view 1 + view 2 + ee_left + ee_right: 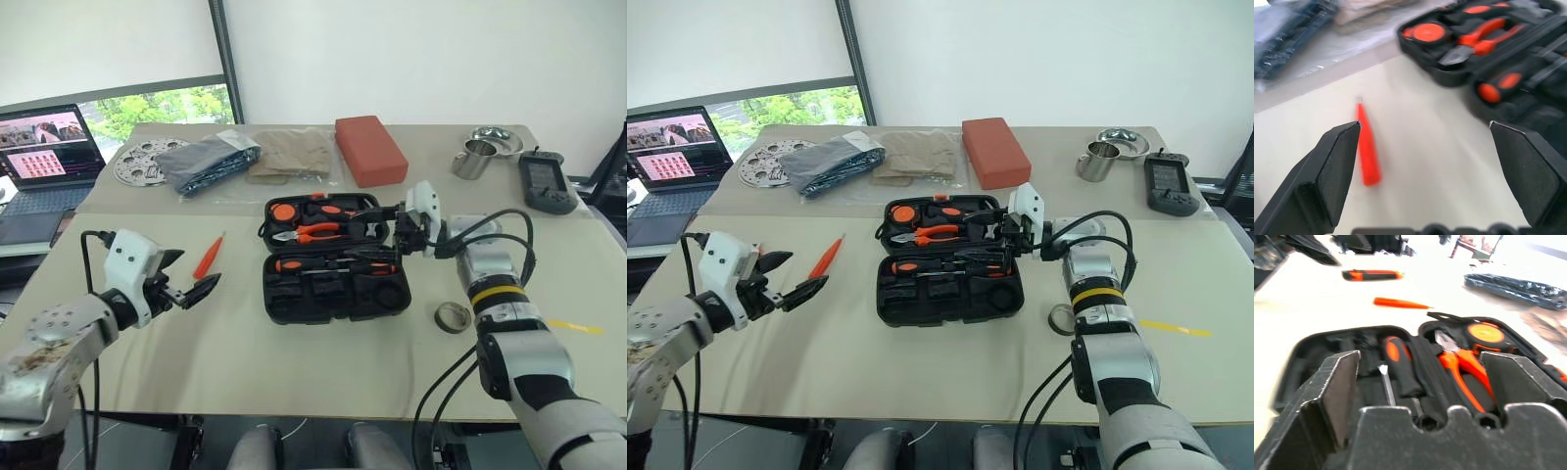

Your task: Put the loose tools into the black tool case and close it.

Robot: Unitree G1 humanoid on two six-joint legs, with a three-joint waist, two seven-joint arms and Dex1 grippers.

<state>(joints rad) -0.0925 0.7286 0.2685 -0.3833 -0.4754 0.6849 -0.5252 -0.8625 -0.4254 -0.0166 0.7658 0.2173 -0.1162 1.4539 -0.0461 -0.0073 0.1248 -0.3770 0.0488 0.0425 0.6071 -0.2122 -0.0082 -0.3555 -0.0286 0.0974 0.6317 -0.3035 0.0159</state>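
Both sets of jaws stand spread and empty, the right gripper (400,238) over the open black tool case (333,257) mid-table (245,352), the left gripper (186,284) near one slim orange driver (208,257), likely the next pick, with one grey tape roll (453,316) also loose.

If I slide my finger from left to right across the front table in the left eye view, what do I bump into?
Left tool → slim all-orange driver → open black tool case → right tool, over the case's right end → small round grey tape roll.
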